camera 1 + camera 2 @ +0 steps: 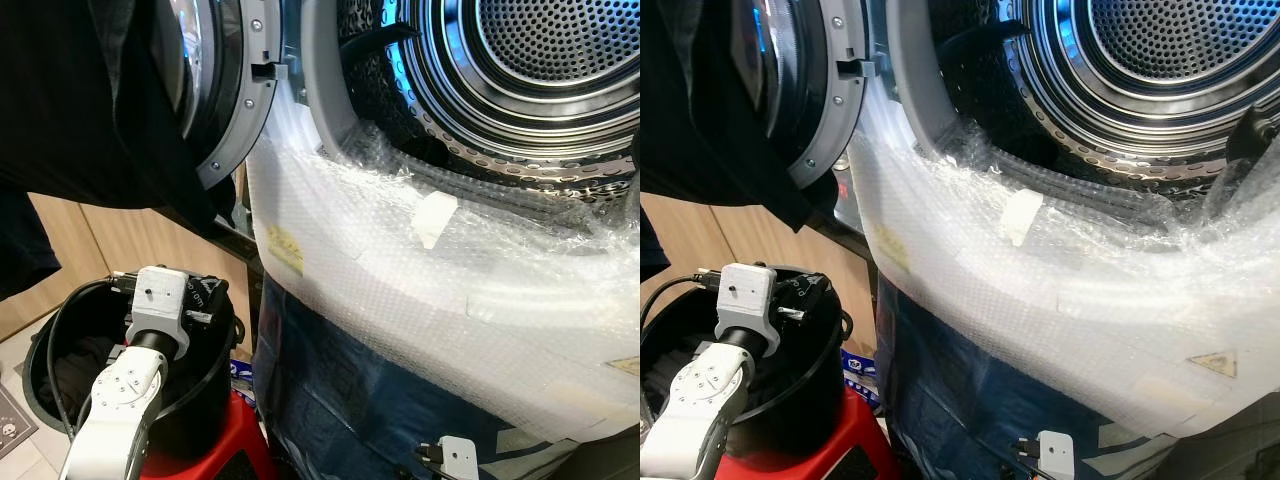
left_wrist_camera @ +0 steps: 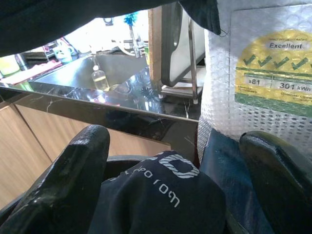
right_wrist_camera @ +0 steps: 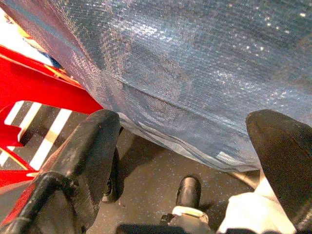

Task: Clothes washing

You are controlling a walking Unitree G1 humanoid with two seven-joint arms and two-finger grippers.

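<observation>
Clothes [image 1: 70,365] lie dark and crumpled inside the black bucket [image 1: 45,330] at my lower left, and one dark garment with pale printed lettering [image 2: 161,195] sits between the fingers of my left gripper [image 2: 170,190]. That gripper reaches down into the bucket, and its two black fingers [image 2: 68,170] stand on either side of the cloth, open, so it is not clamped on the garment. Another dark piece of fabric [image 1: 110,110] hangs over the open washer door [image 1: 235,100] above the bucket.

My left arm [image 1: 120,400] comes up from below, white and jointed, with its white wrist block [image 1: 160,295] at the bucket's rim. The bucket stands on a red stool [image 1: 215,450], just beside the washing machine.

My right gripper [image 3: 190,161] hangs low by the machine's front, its fingers [image 3: 87,151] set well apart with nothing between them; beyond them I see speckled floor [image 3: 151,190] and blue wrap [image 3: 195,63].

The machine's steel drum [image 1: 540,70] is open ahead of me, perforated and shiny. Bubble wrap [image 1: 400,270] covers the front panel below the opening, with blue plastic sheeting [image 1: 340,390] lower down. A yellow energy label [image 2: 273,68] shows through the wrap. To my left runs a wooden cabinet [image 1: 70,250] with a dark glossy countertop [image 2: 107,97].
</observation>
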